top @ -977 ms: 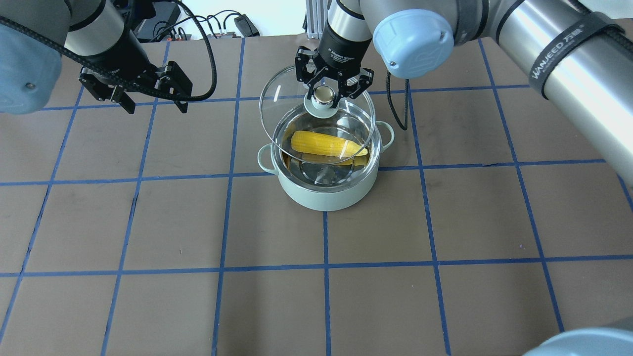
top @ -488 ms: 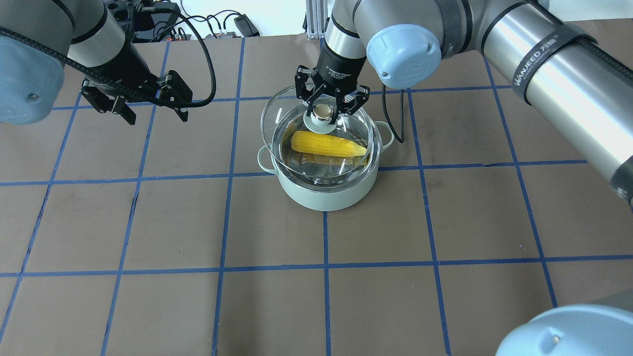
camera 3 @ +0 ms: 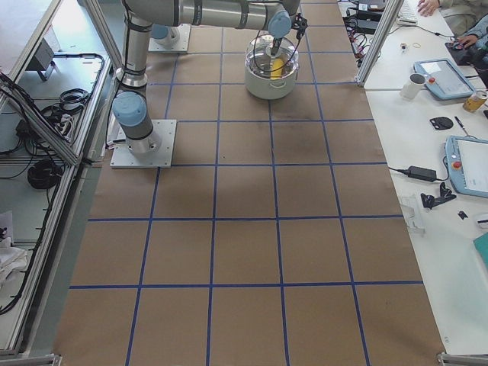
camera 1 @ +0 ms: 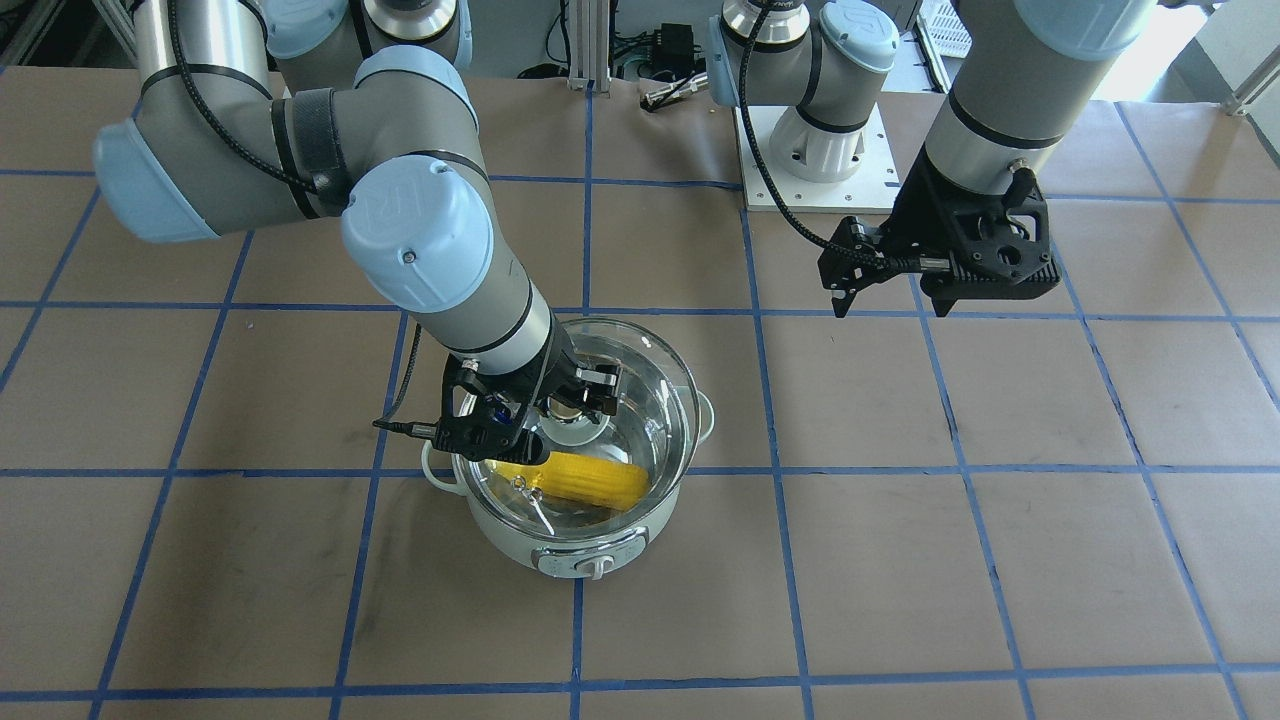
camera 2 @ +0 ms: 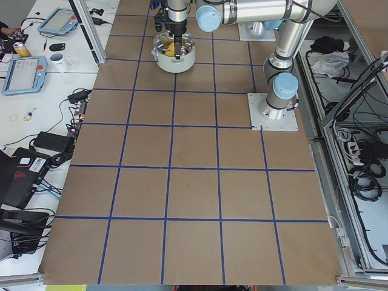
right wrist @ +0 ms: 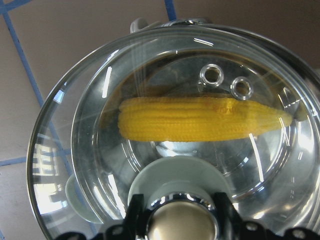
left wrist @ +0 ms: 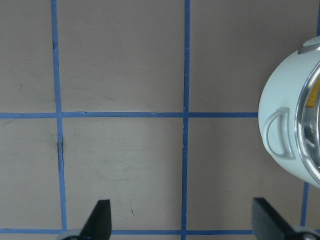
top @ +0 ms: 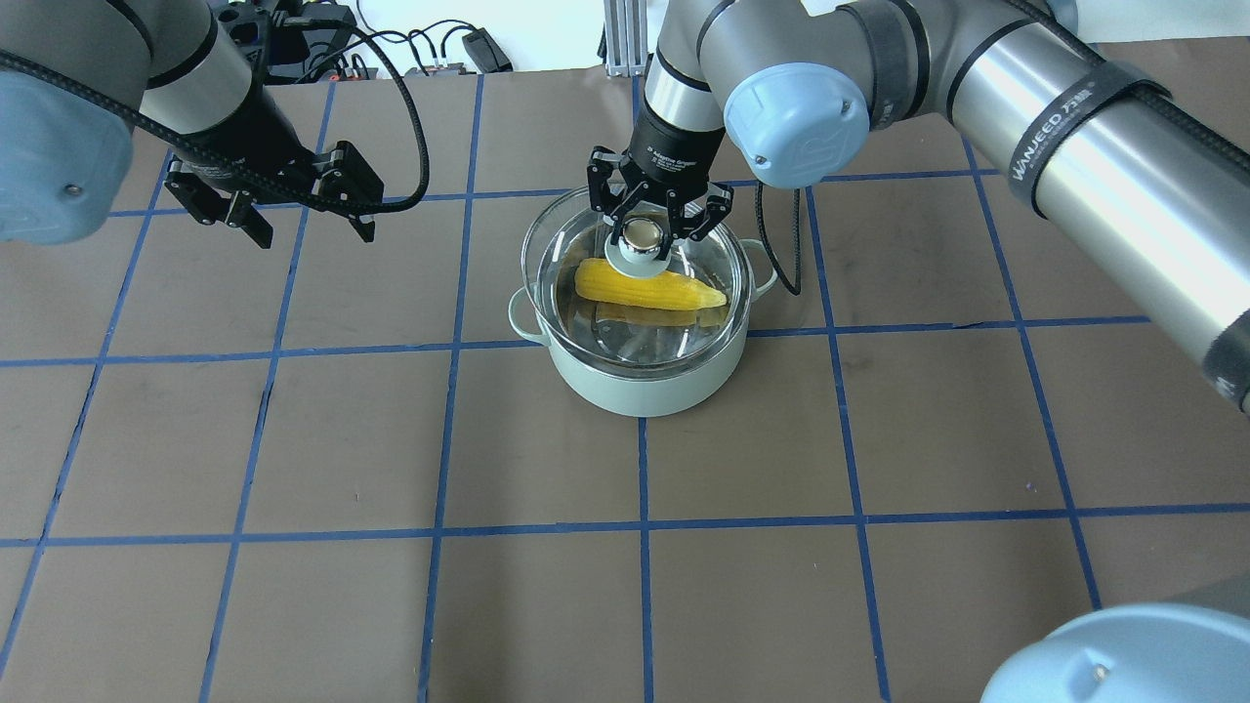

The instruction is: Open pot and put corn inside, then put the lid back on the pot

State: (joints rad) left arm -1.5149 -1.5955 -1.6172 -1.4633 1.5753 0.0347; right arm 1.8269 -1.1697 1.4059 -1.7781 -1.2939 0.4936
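The bench (top: 293, 605) is covered in flat brown paper, marked into squares by lines of blue tape (top: 642, 527). Beyond its far edge lie black cables and plugs (top: 430, 49), just beside an upright aluminium post (top: 615, 34). In the left side view a white side table (camera 2: 36, 103) runs along the bench. It bears a blue-framed tablet with a red button (camera 2: 23, 74), a white mug (camera 2: 59, 60) and a black computer mouse (camera 2: 54, 46). In the right side view, coiled black cables (camera 3: 72, 97) lie off the bench's other long edge.
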